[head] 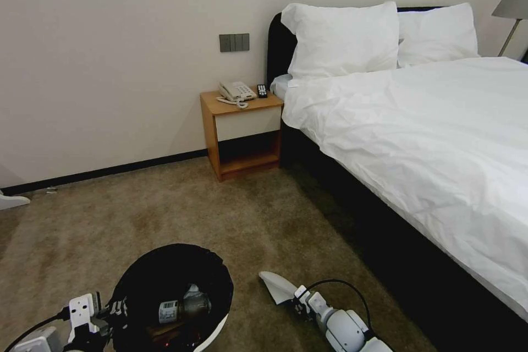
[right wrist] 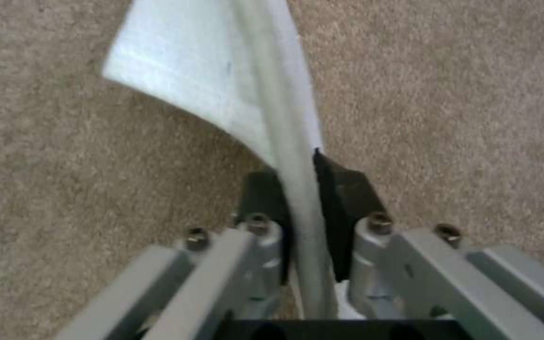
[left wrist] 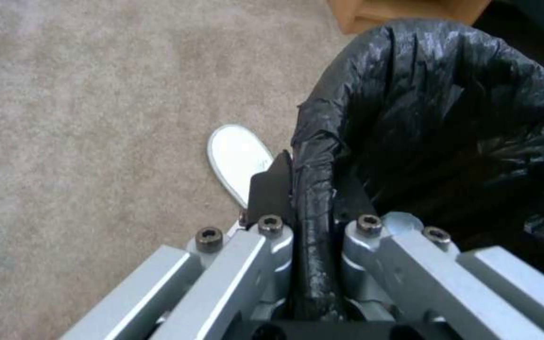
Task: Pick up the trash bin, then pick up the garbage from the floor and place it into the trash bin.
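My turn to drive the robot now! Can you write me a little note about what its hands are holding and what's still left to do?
Left tool: shut on the rim of the round white plastic trash bin lined with a black bag, held low at the robot's left front.
Right tool: shut on a flat white slipper, held above the brown carpet, just right of the bin.
Done: bin picked up; a clear bottle with a label lies inside it.
Left: put the slipper into the bin. A white object lies on the carpet by the wall at far left; I can't tell what it is, so check it.
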Robot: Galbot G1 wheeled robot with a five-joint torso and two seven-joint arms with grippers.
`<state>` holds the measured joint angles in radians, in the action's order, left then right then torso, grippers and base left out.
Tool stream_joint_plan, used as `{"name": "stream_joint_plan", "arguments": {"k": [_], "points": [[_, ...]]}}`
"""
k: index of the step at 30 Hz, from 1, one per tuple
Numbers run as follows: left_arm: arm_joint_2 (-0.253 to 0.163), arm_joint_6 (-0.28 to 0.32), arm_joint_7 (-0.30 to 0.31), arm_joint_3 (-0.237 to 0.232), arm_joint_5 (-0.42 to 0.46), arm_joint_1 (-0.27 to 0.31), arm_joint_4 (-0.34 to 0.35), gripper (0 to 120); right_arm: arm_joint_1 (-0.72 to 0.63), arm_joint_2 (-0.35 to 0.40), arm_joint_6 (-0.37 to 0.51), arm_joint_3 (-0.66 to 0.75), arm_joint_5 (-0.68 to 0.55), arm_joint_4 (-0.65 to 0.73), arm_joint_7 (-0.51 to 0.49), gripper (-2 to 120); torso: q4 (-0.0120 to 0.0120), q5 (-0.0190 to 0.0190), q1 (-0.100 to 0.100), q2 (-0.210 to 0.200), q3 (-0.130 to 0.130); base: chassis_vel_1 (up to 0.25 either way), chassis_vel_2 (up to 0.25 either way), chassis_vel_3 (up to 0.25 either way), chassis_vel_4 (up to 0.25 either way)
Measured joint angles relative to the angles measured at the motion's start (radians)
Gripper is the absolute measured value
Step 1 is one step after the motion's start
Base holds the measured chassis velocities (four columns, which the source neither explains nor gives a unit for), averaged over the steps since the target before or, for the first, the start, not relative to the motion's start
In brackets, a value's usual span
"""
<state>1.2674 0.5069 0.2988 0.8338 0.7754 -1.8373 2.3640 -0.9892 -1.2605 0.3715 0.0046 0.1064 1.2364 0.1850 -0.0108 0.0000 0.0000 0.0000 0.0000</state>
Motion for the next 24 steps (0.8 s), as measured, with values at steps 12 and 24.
{"name": "stream_joint_plan", "arguments": {"k": [12,24], "points": [[-0.001,0.001,0.001,0.003,0.002,0.002,0.008,4,-0.012,0.015,0.002,0.012,-0.005,0.024,0.001,1,0.0,0.0,0.0,0.0,0.0,0.0,0.0,0.0,0.0],[-0.026,0.013,0.01,0.019,0.031,0.022,0.016,4,-0.057,0.067,-0.121,0.107,-0.121,0.149,0.006,1,-0.0001,-0.0001,0.0,0.0,0.0,0.0,0.0,0.0,0.0]]}}
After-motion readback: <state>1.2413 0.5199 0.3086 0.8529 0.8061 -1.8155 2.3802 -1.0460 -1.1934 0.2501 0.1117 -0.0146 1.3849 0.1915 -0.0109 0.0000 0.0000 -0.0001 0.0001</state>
